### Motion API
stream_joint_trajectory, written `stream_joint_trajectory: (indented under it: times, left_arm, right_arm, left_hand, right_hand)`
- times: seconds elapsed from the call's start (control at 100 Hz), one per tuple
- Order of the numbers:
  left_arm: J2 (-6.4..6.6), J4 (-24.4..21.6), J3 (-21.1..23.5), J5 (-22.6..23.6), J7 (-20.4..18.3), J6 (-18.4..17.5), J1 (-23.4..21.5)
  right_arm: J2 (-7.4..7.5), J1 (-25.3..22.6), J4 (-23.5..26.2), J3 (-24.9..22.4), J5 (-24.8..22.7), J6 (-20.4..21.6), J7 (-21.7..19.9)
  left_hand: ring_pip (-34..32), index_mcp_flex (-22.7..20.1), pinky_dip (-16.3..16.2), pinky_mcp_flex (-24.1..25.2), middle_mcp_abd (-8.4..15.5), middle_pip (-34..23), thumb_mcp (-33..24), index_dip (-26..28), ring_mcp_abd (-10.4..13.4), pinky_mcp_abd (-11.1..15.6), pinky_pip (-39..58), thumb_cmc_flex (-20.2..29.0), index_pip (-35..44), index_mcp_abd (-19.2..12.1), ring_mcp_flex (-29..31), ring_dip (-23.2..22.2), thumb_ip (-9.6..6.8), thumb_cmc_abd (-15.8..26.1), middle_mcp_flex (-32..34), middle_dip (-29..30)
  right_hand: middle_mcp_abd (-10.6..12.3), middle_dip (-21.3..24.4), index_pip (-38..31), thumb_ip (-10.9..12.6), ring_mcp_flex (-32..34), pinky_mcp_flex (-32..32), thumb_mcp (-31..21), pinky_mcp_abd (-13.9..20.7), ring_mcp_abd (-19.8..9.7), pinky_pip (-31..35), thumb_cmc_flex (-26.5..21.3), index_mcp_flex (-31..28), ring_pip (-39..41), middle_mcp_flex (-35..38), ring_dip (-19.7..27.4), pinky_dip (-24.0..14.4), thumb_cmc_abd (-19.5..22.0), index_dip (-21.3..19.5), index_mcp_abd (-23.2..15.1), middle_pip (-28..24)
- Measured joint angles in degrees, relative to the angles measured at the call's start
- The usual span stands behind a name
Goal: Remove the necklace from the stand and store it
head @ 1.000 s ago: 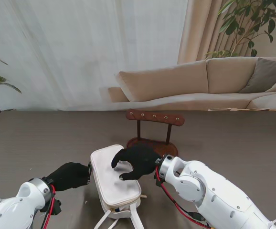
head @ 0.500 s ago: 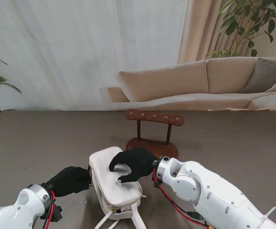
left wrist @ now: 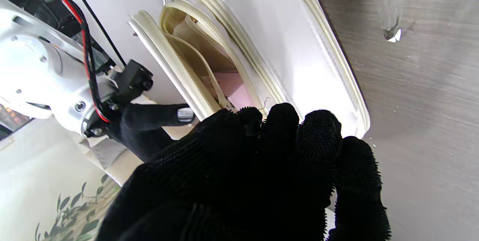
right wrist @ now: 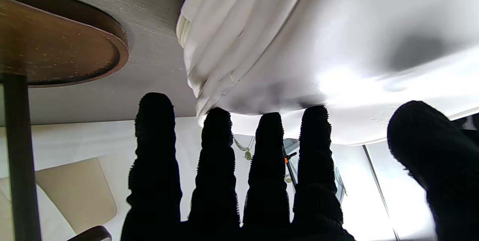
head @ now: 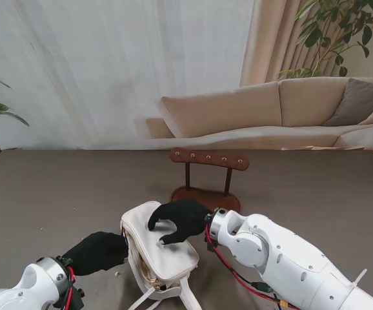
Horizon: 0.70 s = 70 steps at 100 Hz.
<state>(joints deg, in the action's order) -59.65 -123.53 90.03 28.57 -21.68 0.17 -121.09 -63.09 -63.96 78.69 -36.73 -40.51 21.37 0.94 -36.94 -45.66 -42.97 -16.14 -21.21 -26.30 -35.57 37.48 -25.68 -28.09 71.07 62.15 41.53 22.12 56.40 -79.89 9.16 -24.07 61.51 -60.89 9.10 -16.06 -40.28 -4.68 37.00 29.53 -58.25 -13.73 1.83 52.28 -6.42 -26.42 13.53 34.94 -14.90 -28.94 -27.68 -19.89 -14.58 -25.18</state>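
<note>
Over the last second the white leather zip pouch [head: 157, 248] has swung its near end toward the robot's right and the zipper mouth has gaped open, with the black-gloved left hand [head: 98, 252] sliding in closer to me and pressing up against the pouch's left edge. The black-gloved right hand [head: 181, 219] has barely shifted; it's curled in a C shape on top of the pouch, fingertips [right wrist: 217, 121] pushing down on the leather, gripping nothing, just pinning it. In the left wrist view the left hand's fingers [left wrist: 284, 121] are bunched together right at the zipper lip, a pinkish lining showing inside; I can't tell whether they're pinching the edge or hold anything. My read is that the bag is being held open or closed up around the storing step. The necklace itself I can't find anywhere: the brown wooden T-bar jewellery stand [head: 207, 177] with its oval base looks bare, so I'd guess it's already inside the pouch, but that's hidden. There's a tiny pale speck [head: 117, 274] on the grey table [head: 38, 194] near the left hand, too small to identify. Count: one pouch, one stand, two hands, zero visible necklaces.
</note>
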Motion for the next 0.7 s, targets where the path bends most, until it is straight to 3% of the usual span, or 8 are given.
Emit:
stream_joint_trajectory:
  times: [0.23,0.46,0.7]
  left_arm:
    - [0.27,-2.9,0.3,1.5,-1.1,0.0,-2.2]
    - [0.36,-2.8,0.0,2.3,-1.4,0.9,-2.4]
    - [0.31,1.1,-2.1,2.1,0.1,2.6,-1.3]
  right_arm:
    - [-0.68,1.5,-1.5,1.9,1.6,-1.0,0.1]
    - [-0.95,1.8,-1.6,2.3,2.2,-2.1,-0.5]
    - [-0.96,-0.7,0.6,-0.3,1.5,-5.0,-0.9]
  left_hand:
    - [0.0,0.1,0.0,0.0,-0.4,0.0,0.0,-1.2,0.0,0.0,0.0,0.0,-1.1,0.7,0.0,0.0,-0.01,0.0,0.0,0.0]
    - [2.2,0.1,0.0,0.4,-0.4,0.3,0.0,-1.2,0.0,0.0,-1.0,0.0,-1.3,0.7,0.0,0.7,-0.01,0.0,0.0,0.1]
    - [8.5,0.1,0.0,1.2,-0.1,1.6,0.0,-0.8,-0.4,0.2,-2.8,0.0,0.0,-0.7,0.0,4.8,-0.03,0.6,0.0,1.7]
  right_hand:
    - [0.1,0.1,-0.4,0.0,0.0,0.0,0.0,0.0,-2.4,-0.1,0.0,0.5,0.0,0.0,-0.1,0.0,0.1,0.0,-2.1,1.1]
    - [-0.5,0.8,-0.7,0.0,0.0,0.0,0.1,0.0,-2.9,-0.6,0.0,0.6,0.0,0.0,-0.1,0.0,0.9,-0.1,-2.6,1.1]
    - [-5.3,0.9,0.0,0.0,1.1,0.0,0.1,0.0,-2.9,-0.6,0.0,0.0,0.0,0.3,-0.1,0.0,1.6,-0.1,-0.4,1.2]
